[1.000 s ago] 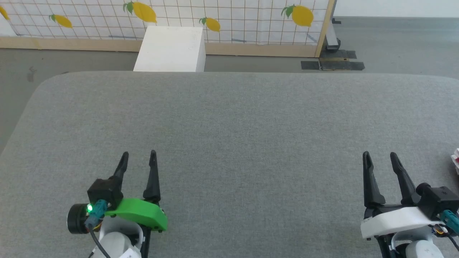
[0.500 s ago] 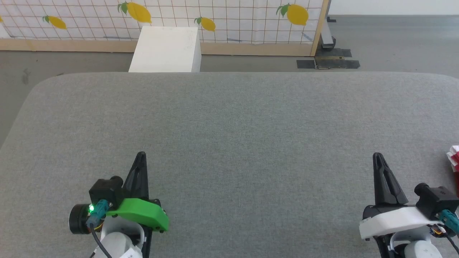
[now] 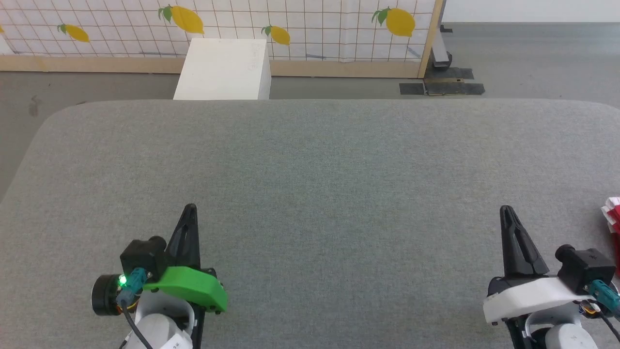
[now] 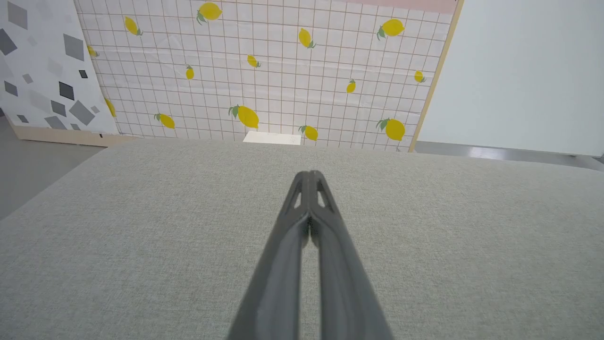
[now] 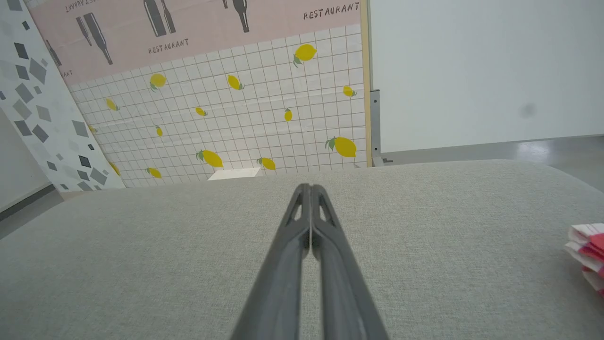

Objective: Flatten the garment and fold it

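1. A broad grey fabric-covered surface (image 3: 310, 169) with rounded corners spreads out in front of the robot; its weave looks even and flat.
2. The left gripper (image 3: 190, 208) sits low on the near left side, its two dark fingers pressed together into one point, with nothing between them.
3. The right gripper (image 3: 506, 209) sits on the near right side, closed up the same way and holding nothing.
4. The garment (image 3: 611, 215), red with white bands, lies bunched at the far right edge of the surface, just beyond the right gripper and apart from it; part of it is cut off by the edge of the head view.
5. Behind the surface a white box (image 3: 220, 70) stands on the grey floor (image 3: 533, 58).
6. Past the box is a wood-framed screen (image 3: 315, 24) with a white grid and yellow lemons printed on it.
7. Dark patches (image 3: 441, 88) lie on the floor at the foot of the screen's right post.
8. To the screen's left leans a white panel (image 4: 42, 66) with scattered grey shapes.
9. Above the lemon print runs a pink panel (image 5: 188, 28) showing bottles and the word RESTAURANT.
10. To the right of the screen is a plain pale wall (image 5: 472, 71).
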Available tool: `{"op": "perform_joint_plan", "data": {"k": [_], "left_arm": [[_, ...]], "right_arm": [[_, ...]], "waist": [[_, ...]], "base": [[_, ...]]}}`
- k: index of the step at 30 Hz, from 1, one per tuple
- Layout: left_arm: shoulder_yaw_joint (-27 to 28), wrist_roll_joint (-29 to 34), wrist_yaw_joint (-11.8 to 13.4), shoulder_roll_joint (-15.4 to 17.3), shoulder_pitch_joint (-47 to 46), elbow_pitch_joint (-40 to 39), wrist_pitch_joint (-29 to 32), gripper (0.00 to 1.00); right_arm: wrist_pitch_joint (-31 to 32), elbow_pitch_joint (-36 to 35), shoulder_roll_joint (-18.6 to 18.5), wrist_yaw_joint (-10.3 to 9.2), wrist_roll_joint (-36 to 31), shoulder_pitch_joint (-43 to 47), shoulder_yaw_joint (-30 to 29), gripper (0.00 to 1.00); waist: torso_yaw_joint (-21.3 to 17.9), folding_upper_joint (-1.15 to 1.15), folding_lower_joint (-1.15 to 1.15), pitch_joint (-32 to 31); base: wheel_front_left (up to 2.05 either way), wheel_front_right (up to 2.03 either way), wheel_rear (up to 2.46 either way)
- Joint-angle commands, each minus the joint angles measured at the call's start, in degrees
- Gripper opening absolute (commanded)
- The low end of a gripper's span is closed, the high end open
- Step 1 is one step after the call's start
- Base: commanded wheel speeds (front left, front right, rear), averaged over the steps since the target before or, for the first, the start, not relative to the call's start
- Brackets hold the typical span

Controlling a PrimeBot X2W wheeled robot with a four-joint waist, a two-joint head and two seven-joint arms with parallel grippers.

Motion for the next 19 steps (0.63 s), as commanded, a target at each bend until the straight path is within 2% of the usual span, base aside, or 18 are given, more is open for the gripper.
{"op": "perform_joint_plan", "data": {"k": [1, 19], "left_arm": [[0.2, 1.0, 0.0, -0.2, 0.9, -0.5, 0.4, 0.00], [1.0, 2.8, 0.0, -0.7, 2.0, -2.7, 2.5, 0.00]], "right_arm": [[0.4, -0.5, 0.0, -0.01, -0.6, 0.3, 0.2, 0.00], [2.6, -1.9, 0.0, -0.03, -2.5, 0.6, 0.8, 0.00]], "waist": [[0.0, 0.00, 0.00, 0.0], [-0.2, 0.00, 0.00, -0.5]], "base": [[0.00, 0.00, 0.00], [0.00, 0.00, 0.00]]}}
